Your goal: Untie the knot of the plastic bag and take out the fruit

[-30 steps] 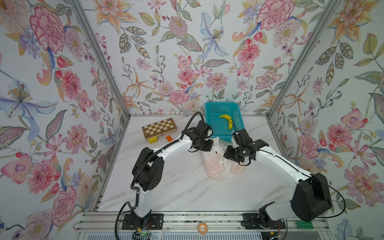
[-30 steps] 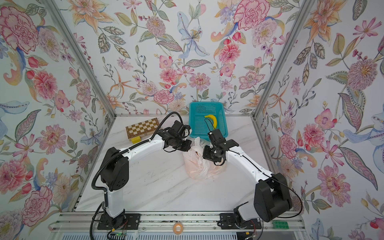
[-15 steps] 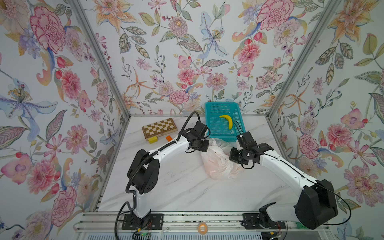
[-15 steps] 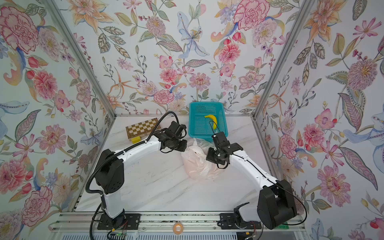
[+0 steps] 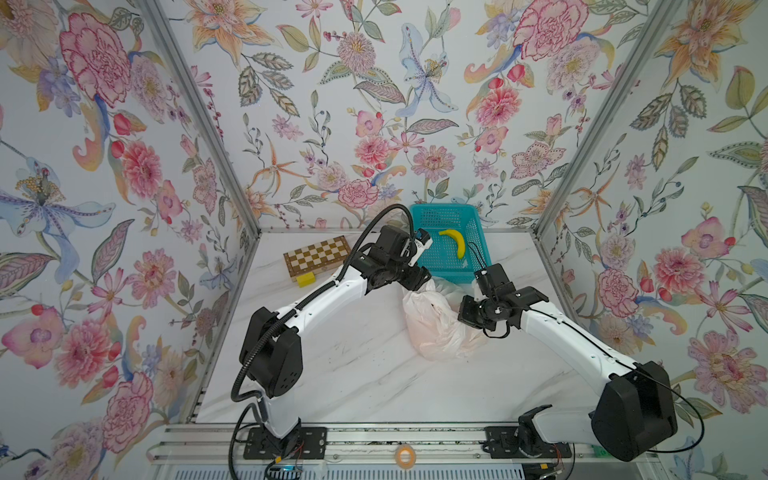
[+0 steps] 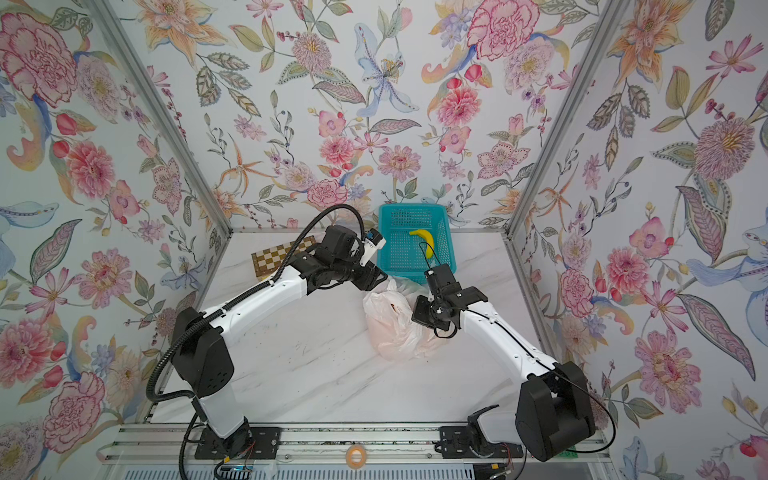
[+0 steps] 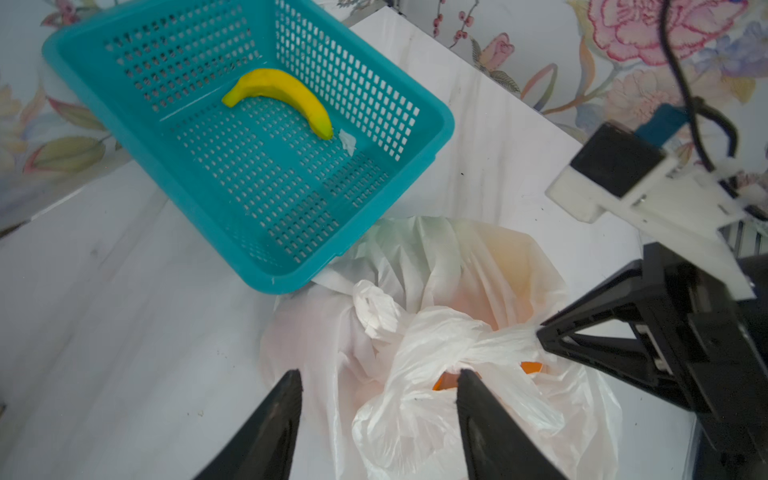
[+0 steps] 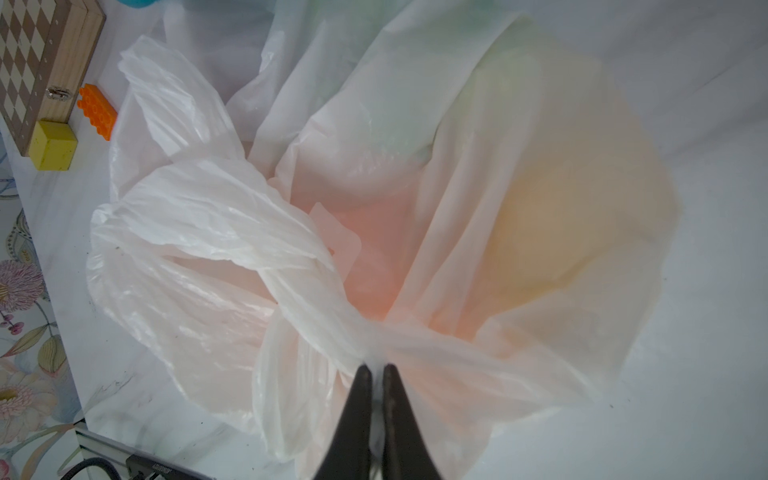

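At the far left of the tabletop in a top view lie the chessboard [image 5: 318, 257] and a yellow block [image 5: 304, 280], both out of play. Moving right, the left gripper [image 7: 379, 376] hangs over the plastic bag [image 5: 432, 328]. Its jaws stand well apart and hold nothing. In the left wrist view one finger overlaps a small gap in the film, where orange fruit [image 7: 530, 366] peeps through. The rest of the fruit shows only as tints behind the plastic. The bag lies right of centre on the marble table [image 5: 332, 374], its upper edge against the lower corner of the teal basket [image 5: 440, 206], which holds only a banana [image 5: 455, 241]. In the right wrist view the knot [image 8: 307, 286] runs as a twisted rope of white plastic from centre left down to lower centre. It looks slackened but not undone. At its lower end the right gripper [image 8: 376, 370] is pinched tight on a thin strand of the bag and holds it taut. The step in hand looks like the untying itself, with no fruit out yet. The next move probably calls for the left gripper to close on the opposite side of the twist, perhaps the crumpled tail [image 7: 374, 307]. It would then draw away from the right gripper's hold, gently, since thin film could tear or drag the whole bag along.
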### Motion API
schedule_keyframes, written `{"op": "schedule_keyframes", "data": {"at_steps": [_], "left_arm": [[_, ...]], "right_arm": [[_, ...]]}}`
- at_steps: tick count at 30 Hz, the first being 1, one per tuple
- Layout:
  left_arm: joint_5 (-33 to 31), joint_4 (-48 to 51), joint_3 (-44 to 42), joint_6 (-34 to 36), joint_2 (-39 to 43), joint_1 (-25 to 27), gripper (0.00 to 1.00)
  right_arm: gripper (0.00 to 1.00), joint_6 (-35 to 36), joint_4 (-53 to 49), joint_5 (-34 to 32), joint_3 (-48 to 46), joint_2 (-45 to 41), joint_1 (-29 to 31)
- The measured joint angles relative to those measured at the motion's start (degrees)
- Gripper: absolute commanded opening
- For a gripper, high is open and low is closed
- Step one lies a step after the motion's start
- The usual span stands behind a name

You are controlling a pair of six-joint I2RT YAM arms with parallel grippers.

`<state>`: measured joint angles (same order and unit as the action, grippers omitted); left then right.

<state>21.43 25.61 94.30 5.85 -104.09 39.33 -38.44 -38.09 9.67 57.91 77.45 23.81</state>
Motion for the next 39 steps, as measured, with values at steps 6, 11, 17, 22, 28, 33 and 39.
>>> {"op": "schedule_keyframes", "data": {"at_steps": [6,11,17,22,28,33,39], "left_arm": [[4.35,11.06,11.43,16.2,-6.23,1.01,0.63],[4.94,17.99,16.37,23.12,-13.29,1.57,0.63],[3.76,19.17,16.39,23.91,-17.25,2.21,0.63],[3.26,18.08,16.48,23.5,-18.93,3.08,0.51],[3.45,17.66,16.85,22.47,-20.44,3.39,0.16],[1.33,16.2,16.83,18.56,-20.44,3.39,0.04],[-8.68,13.75,16.74,9.31,-19.93,3.43,0.04]], "right_arm": [[0.09,-0.61,0.17,0.44,0.0,0.0,0.55],[0.09,-1.05,0.17,0.39,0.0,-0.11,0.85],[0.09,-1.29,0.17,0.44,0.0,-0.83,1.27],[0.09,-1.46,0.17,0.39,0.0,-1.27,1.31],[0.09,-1.53,0.22,0.35,0.0,-1.49,1.31],[0.09,-1.92,0.24,0.15,0.0,-1.86,1.31],[0.07,-2.54,0.94,-0.13,-1.05,-4.07,1.27]]}}
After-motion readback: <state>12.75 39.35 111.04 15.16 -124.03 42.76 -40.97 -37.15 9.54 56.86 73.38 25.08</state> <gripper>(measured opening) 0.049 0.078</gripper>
